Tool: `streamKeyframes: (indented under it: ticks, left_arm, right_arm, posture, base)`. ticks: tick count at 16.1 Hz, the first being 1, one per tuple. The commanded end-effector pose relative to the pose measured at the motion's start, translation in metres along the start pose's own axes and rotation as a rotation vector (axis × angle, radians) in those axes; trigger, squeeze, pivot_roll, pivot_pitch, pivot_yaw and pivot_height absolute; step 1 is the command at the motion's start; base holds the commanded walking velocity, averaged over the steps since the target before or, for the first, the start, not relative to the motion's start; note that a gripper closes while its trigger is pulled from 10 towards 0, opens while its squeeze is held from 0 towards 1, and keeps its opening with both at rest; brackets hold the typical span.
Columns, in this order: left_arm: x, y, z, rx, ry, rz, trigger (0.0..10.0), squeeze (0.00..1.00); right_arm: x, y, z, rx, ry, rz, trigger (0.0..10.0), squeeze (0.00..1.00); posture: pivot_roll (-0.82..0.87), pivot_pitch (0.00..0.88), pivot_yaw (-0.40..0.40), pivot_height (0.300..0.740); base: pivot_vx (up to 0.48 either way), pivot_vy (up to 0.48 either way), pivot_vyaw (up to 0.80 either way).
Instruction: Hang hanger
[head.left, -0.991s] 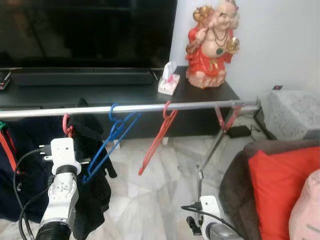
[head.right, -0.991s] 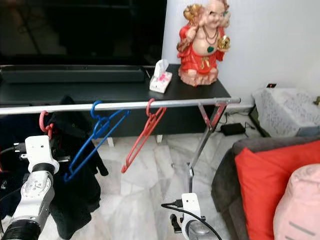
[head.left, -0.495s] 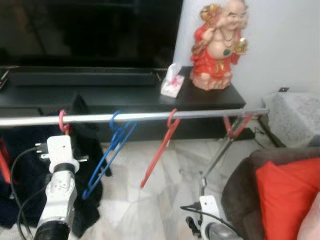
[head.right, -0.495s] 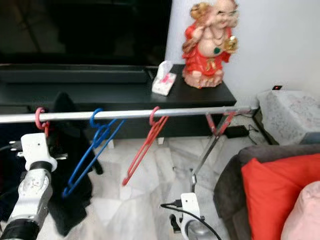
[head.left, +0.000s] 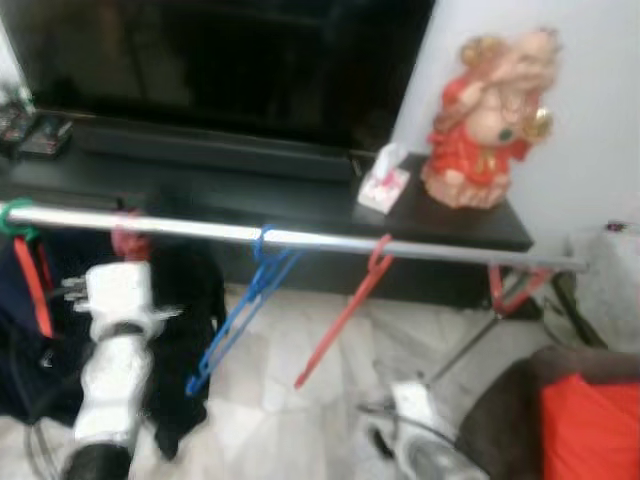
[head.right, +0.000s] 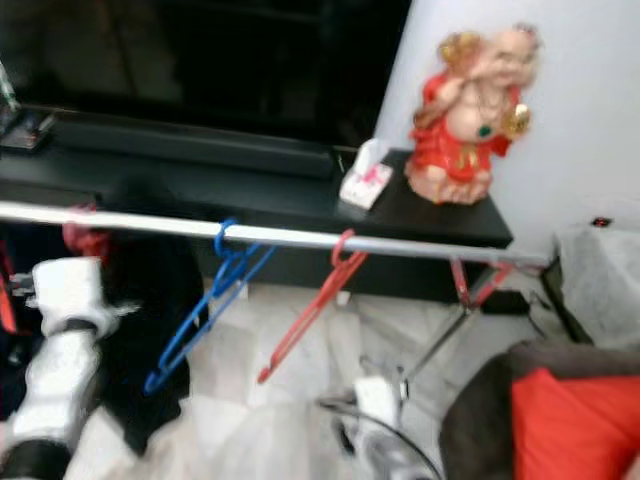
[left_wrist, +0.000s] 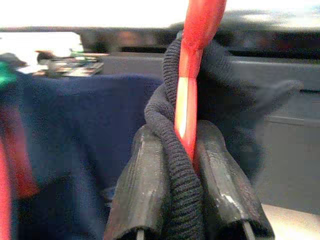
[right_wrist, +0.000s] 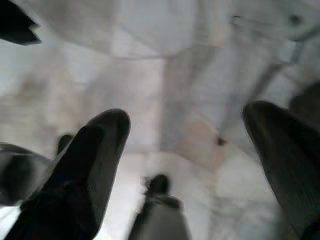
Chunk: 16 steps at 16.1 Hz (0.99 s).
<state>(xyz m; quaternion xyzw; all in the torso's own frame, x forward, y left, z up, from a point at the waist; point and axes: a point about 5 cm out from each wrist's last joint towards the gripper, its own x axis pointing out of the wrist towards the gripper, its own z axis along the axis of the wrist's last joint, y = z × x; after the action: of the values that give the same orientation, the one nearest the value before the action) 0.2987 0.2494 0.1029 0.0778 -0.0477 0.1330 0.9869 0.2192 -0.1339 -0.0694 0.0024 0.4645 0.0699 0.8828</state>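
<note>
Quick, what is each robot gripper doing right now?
Left gripper: closed on the red hanger with the dark garment's collar pinched in too.
Right gripper: open, holding nothing, pointing at the floor.

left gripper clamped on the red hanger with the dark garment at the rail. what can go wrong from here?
1. The left gripper pinches the dark garment together with the red hanger; opening may drag the fabric or unseat the hook.
2. The eye views are blurred, so whether the hook sits on the rail is hard to confirm.
3. The blue hanger hangs close by and could get knocked.
</note>
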Motion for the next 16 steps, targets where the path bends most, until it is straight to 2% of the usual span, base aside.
streamKeyframes:
  ticks: [1,8,14,16]
  left_arm:
    - [0.005,-0.017,0.010,-0.039,-0.037,-0.051,10.0,0.00]
    - [0.019,-0.026,0.008,-0.021,0.027,-0.113,10.0,0.00]
    - [0.037,-0.033,0.008,-0.007,0.100,-0.119,10.0,0.00]
    - [0.039,-0.035,0.006,0.002,0.122,-0.117,10.0,0.00]
  right_arm:
    - [-0.003,-0.014,-0.014,0.009,0.043,-0.038,10.0,0.00]
    - [-0.003,-0.014,-0.013,0.001,0.043,-0.037,10.0,0.00]
    - [-0.003,-0.015,-0.014,0.000,0.045,-0.040,10.0,0.00]
    - [-0.003,-0.016,-0.014,-0.002,0.046,-0.040,10.0,0.00]
  posture:
    - [0.07,0.000,-0.105,0.740]
    - [0.07,0.000,-0.107,0.740]
    - [0.06,0.000,-0.112,0.740]
    - [0.06,0.000,-0.115,0.740]
  base:
    - [0.000,0.000,0.00]
    - [0.000,0.000,0.00]
    - [0.000,0.000,0.00]
    - [0.000,0.000,0.00]
